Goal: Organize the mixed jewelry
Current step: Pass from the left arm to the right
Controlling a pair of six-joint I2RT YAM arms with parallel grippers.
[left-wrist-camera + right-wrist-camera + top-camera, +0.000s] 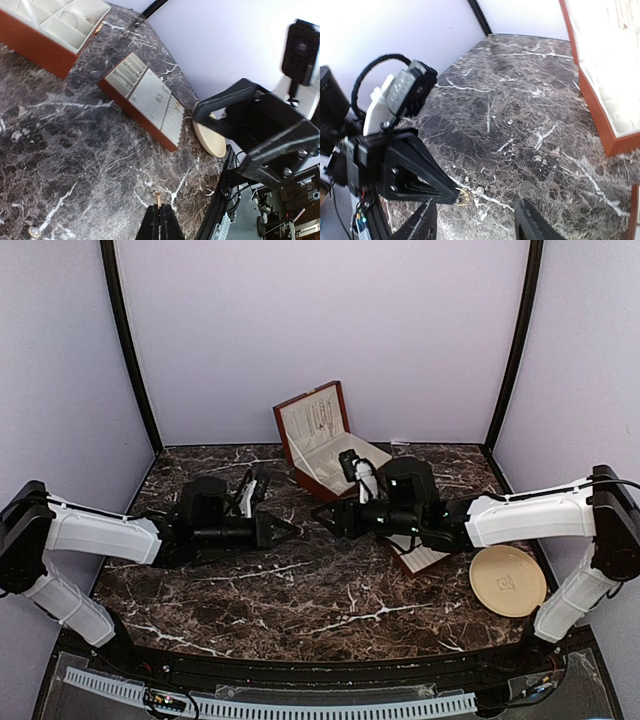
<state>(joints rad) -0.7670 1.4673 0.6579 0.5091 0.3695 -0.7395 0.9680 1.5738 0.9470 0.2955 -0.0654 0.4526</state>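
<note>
Your right claw [476,207] sits closest to its own lens. Its two dark fingers [532,222] are spread wide, with only the marble table [530,90] between them. Just beyond them the left claw [456,196] reaches in from the left, jaws pressed together on a small gold loop [463,200] held at the very tips. The loop hangs well above the stone. Just beside the loop, a pale round spot shows in the marble's pattern. Farther out, a pale speck [510,121] lies alone, well apart from both claws and too small to name.

Your left wrist camera shows the same pinch: the fingers meet with no gap, and a thin gold sliver pokes out past them.

From above, you see the two claws pointing at each other tip to tip near the middle of the table, close but apart. Behind them stands the red-brown wooden box [318,435], lid up and cream lining showing. A separate cream-lined tray insert [145,97] lies to the right of the box, partly under the right arm. A round beige plate [508,582] rests near that arm's base. Faint marks on the plate and in the tray are too small to identify.
</note>
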